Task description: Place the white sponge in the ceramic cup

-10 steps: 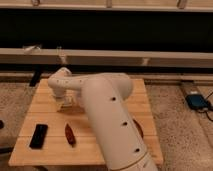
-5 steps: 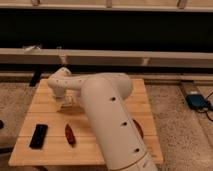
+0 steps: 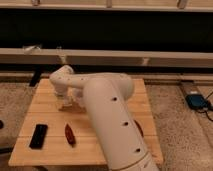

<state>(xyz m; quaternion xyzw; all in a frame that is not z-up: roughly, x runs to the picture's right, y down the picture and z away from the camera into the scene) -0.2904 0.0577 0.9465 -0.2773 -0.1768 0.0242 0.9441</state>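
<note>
The arm has shifted slightly since the earlier frames: the claw (image 3: 66, 104) hangs low over the tabletop (image 3: 45, 100) at its left rear, grip state hidden. Neither sponge nor cup shows; presumably it is grasping or placing there.

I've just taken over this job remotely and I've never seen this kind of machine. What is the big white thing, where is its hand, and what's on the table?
The big white shape is the robot's arm, seen from a single camera looking down along it; where that camera sits is not known. The arm reaches over a wooden table and bends down at the far left. Its hand hangs there, close above the wood. Something pale sits right at the hand, but I cannot tell what it is or whether it is held. Nearer the camera lie a flat black object and a small dark red object. I cannot make out a cup.
</note>
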